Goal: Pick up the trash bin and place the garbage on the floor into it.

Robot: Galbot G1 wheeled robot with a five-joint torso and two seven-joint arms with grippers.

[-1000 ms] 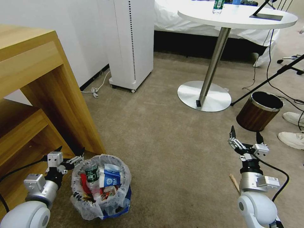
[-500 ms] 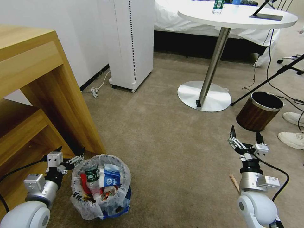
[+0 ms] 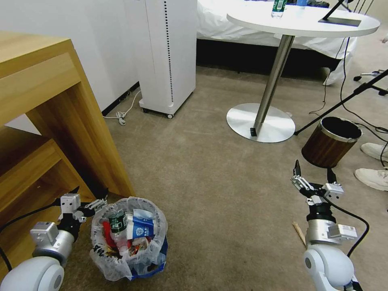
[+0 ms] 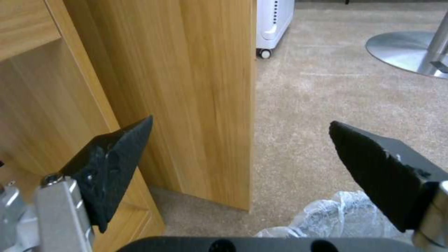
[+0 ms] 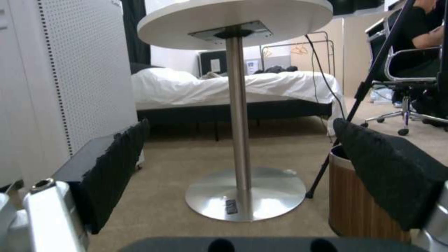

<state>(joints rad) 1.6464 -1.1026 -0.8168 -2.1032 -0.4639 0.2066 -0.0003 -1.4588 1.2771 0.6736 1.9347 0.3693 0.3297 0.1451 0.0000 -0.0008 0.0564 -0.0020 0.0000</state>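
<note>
The left gripper (image 3: 89, 196) hangs open just beside the bin (image 3: 128, 237), which stands on the carpet by the desk (image 3: 48, 121), full of garbage (image 3: 129, 232). The right gripper (image 3: 314, 174) hangs open, near a stick (image 3: 299, 233).

1. The left gripper (image 3: 89, 195) has two black, wedge-shaped fingers (image 4: 110, 164) with rough-textured pads, mounted on silver metal blocks.
2. Its wrist is a silver cylinder with a small boxy module on the side, joined to a rounded white arm shell with a grey round cap.
3. A black cable runs from that wrist.
4. The right gripper (image 3: 314, 173) matches: black fingers (image 5: 394, 175), silver blocks, silver wrist, white rounded shell, looping black cable.
</note>
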